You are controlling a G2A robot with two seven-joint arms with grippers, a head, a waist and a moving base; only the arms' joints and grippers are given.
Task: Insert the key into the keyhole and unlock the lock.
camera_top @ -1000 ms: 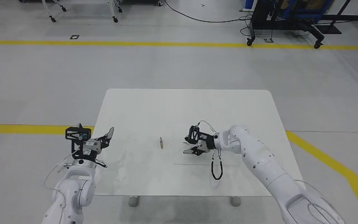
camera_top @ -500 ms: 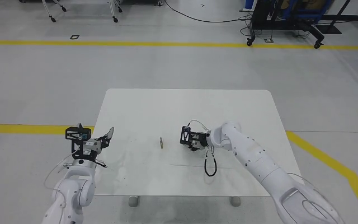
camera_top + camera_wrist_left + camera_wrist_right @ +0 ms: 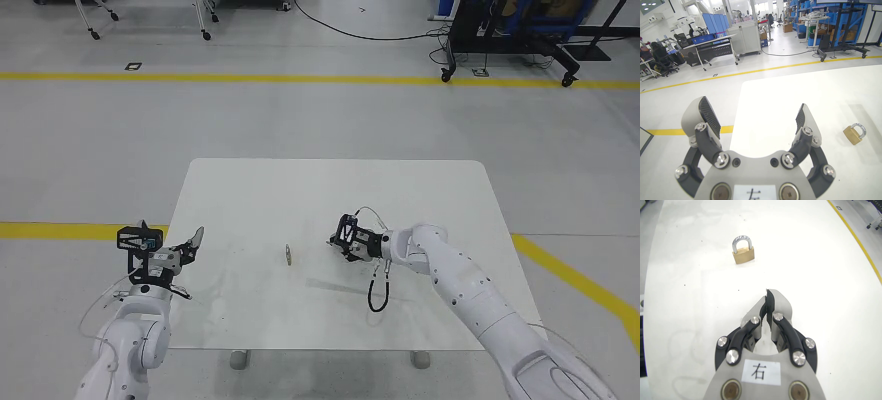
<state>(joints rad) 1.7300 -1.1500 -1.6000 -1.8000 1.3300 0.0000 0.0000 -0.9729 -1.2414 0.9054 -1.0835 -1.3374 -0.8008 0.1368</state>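
A brass padlock [image 3: 287, 254] with a silver shackle lies near the middle of the white table [image 3: 300, 190]. It also shows in the left wrist view [image 3: 852, 135] and the right wrist view [image 3: 743, 254]. My right gripper [image 3: 342, 243] hovers a short way to the padlock's right, pointing at it. That gripper [image 3: 767, 294] is shut on a thin silver key [image 3: 766, 292], of which just an edge pokes out at the fingertips. My left gripper [image 3: 753, 108] is open and holds nothing. It hangs at the table's left edge [image 3: 190, 245], well away from the padlock.
A black cable loop [image 3: 377, 295] dangles from the right arm over the table's front part. Yellow floor lines run behind the table and along both sides. Carts and racks stand far back in the room.
The right gripper has shifted from nearer the front edge towards the table's middle and turned to face the padlock. The left arm and the padlock have not moved.
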